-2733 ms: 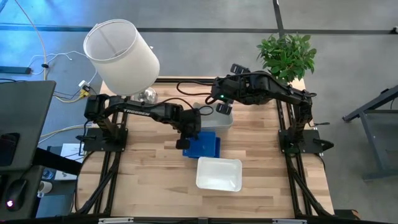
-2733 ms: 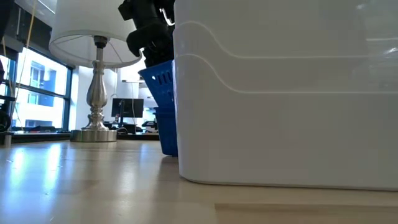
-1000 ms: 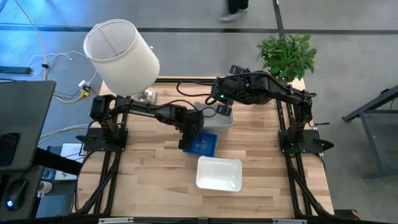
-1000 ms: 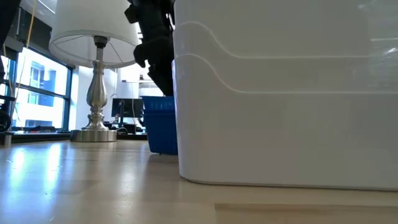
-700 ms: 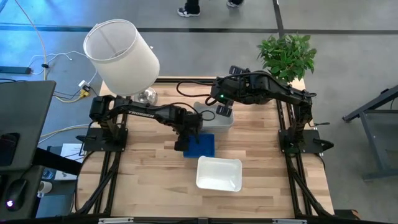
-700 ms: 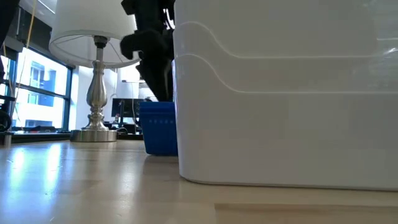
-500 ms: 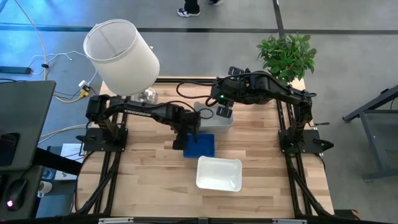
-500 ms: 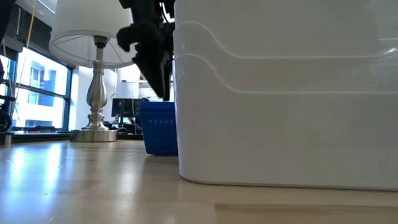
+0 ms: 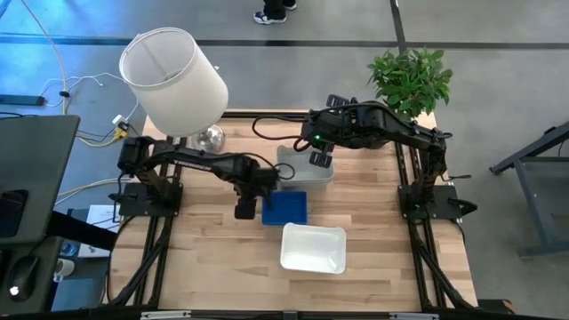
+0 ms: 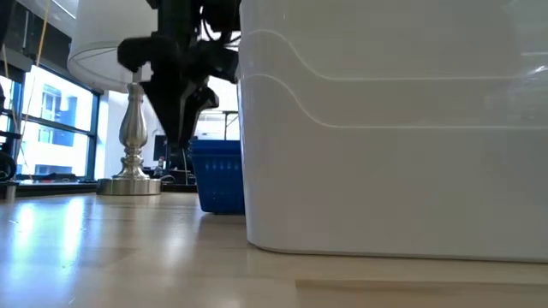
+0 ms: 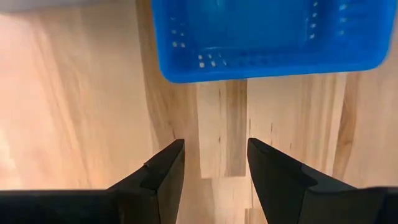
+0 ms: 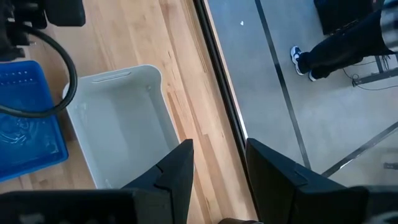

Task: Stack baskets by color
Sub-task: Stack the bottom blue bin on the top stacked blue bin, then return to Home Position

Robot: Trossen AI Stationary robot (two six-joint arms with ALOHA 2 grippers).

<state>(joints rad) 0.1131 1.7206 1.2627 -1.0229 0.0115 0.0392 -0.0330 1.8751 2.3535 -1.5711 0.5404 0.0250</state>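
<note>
From my high view, the white basket (image 9: pixel 313 248) sits nearest me, at about 6 o'clock from the desk (image 9: pixel 213 258) centre; in my low view it fills the right side as a white wall (image 10: pixel 394 128).

Just beyond it lies the blue basket (image 9: pixel 284 207), flat on the desk and close to the white one. My left hand (image 9: pixel 244 208) hangs just beside the blue basket at its 9 o'clock, off the basket. In my left wrist view the fingers (image 11: pixel 163 174) stand apart with bare desk wood between them, holding nothing; the blue basket (image 11: pixel 264 37) lies ahead of the tips, not touched. In my low view the left hand (image 10: pixel 175 111) hangs above the desk beside the blue basket (image 10: pixel 218 175).

Farther, at 12 o'clock, the clear-grey basket (image 9: pixel 298 165) rests near the far desk edge. My right hand (image 9: pixel 320 158) hovers over its right end. In my right wrist view its fingers (image 12: pixel 177 171) are spread and hold nothing; the clear-grey basket (image 12: pixel 118 124) lies below them.

Change from half a second ago: the left hand then stood at the blue basket's near-left corner; it has since swung clear toward 9 o'clock. Nearly three seconds ago the blue basket was tilted up in that hand; now it lies flat, released. The right hand has not moved.
</note>
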